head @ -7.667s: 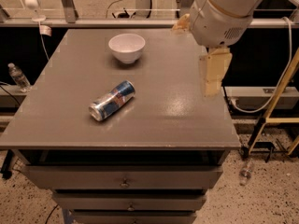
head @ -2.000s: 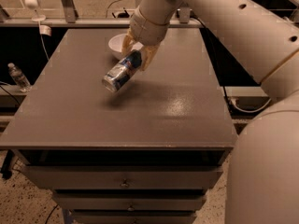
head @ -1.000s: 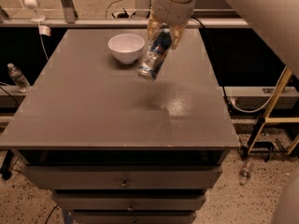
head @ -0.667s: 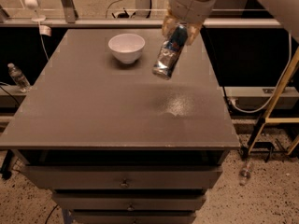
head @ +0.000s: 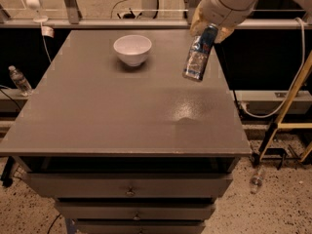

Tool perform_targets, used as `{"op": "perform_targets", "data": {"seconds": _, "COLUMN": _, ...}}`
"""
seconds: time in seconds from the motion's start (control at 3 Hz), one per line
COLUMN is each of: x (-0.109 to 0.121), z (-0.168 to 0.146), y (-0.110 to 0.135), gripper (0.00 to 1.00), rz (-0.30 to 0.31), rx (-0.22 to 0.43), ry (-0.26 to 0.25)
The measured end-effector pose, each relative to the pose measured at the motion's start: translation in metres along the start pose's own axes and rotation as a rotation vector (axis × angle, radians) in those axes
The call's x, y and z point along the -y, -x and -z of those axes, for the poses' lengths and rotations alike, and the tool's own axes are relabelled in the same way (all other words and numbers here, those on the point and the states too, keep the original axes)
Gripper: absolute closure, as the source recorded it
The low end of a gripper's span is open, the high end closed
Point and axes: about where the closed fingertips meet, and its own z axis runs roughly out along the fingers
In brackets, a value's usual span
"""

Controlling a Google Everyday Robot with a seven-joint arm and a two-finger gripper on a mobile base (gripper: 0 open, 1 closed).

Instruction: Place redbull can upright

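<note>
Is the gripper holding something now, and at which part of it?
Yes. The gripper holds the redbull can by its upper end, tilted in the air above the right side of the table.

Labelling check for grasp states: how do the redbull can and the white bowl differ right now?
Support: the redbull can hangs tilted in the gripper over the far right of the table; the white bowl sits upright on it. Shape: can slim, bowl wider and open. Colour: can blue and silver, bowl plain white. Both are over the far half.
</note>
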Motion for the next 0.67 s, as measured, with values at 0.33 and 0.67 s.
{"op": "perform_targets", "data": {"seconds": 0.33, "x": 0.0000, "z": 0.0000, "y": 0.0000, "gripper": 1.00, "rz": 0.000, "rx": 0.000, "ry": 0.000}}
{"op": "perform_targets", "data": {"seconds": 0.67, "x": -0.0032, "z": -0.0056, "y": 0.0011, "gripper": 1.00, "rz": 0.108, "rx": -0.057, "ry": -0.067}}
